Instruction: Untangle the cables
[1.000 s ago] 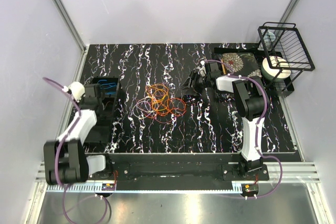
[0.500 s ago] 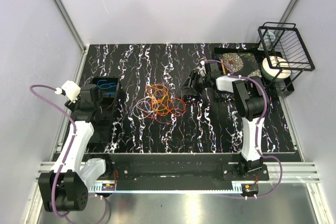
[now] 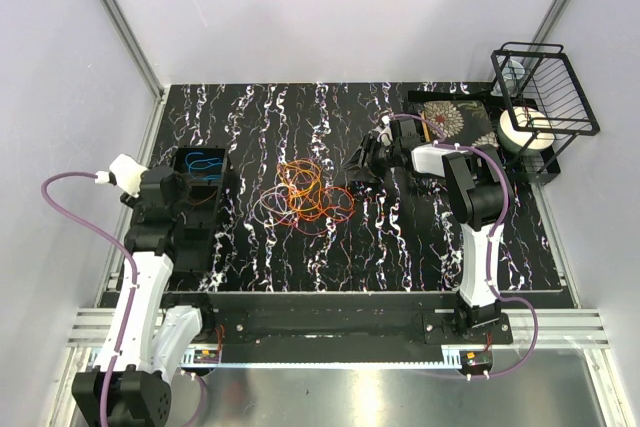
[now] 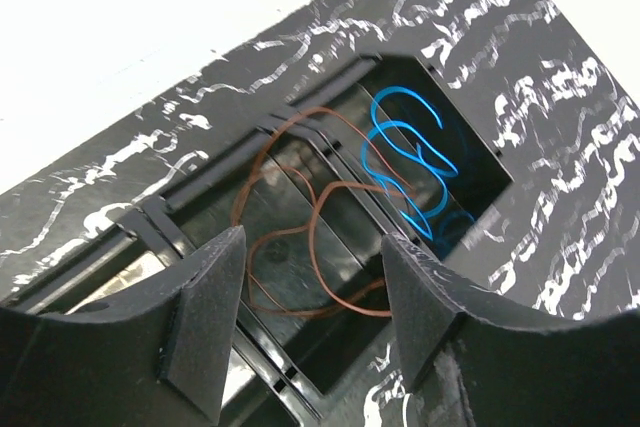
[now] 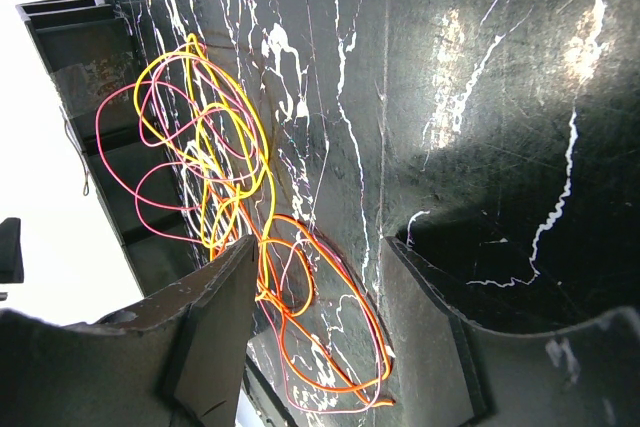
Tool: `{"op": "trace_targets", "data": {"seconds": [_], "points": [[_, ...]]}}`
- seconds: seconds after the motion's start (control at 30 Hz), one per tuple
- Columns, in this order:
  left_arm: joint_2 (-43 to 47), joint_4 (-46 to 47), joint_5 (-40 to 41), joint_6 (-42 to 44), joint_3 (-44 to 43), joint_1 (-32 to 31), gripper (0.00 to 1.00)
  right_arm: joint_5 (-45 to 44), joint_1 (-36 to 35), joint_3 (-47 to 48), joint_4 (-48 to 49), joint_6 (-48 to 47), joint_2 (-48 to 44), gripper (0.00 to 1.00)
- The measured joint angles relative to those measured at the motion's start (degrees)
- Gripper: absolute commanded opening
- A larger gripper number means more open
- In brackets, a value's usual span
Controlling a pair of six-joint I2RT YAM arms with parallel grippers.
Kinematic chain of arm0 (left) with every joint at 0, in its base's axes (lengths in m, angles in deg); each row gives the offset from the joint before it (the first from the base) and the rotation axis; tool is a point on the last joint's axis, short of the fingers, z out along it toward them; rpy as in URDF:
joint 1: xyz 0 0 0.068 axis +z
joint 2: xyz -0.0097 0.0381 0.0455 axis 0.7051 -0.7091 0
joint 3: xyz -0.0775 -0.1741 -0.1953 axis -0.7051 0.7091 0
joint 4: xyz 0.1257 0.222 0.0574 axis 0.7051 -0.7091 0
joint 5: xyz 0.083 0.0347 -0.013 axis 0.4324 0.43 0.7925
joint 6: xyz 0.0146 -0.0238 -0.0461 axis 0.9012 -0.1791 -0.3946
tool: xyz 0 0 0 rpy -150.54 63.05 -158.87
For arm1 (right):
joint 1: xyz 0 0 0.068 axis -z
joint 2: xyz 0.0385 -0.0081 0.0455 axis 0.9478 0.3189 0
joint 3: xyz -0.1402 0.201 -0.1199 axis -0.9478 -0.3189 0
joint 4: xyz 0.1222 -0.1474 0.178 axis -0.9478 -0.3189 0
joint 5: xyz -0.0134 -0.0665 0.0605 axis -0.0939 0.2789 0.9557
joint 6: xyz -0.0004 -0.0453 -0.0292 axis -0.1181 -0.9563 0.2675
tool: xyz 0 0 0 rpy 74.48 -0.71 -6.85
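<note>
Plainly both jaws gape empty, left above a bin (image 4: 150,225) of blue, perhaps brown, cables (image 4: 392,97), right near the tangle (image 3: 300,185).

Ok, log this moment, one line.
left end effector: open, over black divided tray | brown wire, blue wire: in tray | right end effector: open, near orange-red-yellow cable tangle
</note>
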Motion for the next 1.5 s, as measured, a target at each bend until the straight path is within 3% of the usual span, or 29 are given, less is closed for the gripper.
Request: {"op": "trace_targets", "data": {"seconds": [0.27,0.5,0.8,1.17,1.4,1.5], "points": [[0.76,-0.96,-7.89,1.70,-1.09,-1.86,0.57,0.00,0.00,0.00,0.00,0.00,0.00,0.59],[-1.84,0.61,-15.69,4.39,-3.15,-8.98,0.57,-0.02,0.00,0.00,0.00,0.00,0.00,0.59],[-14.58,3.13,-17.00,5.01,-3.26,-21.92,0.54,-0.13,0.00,-0.09,0.07,0.00,-0.04,0.59],[-30.05,8.92,-17.25,4.09,-3.21,-26.77,0.51,-0.15,0.00,-0.09,0.07,-0.02,-0.04,0.59],[-35.91,11.52,-16.87,3.61,-3.43,-27.06,0.42,-0.15,0.00,-0.09,0.07,-0.02,-0.04,0.60],[-37.86,11.96,-16.57,3.34,-3.76,-27.08,0.28,-0.17,0.00,-0.09,0.07,-0.02,-0.04,0.59]]}}
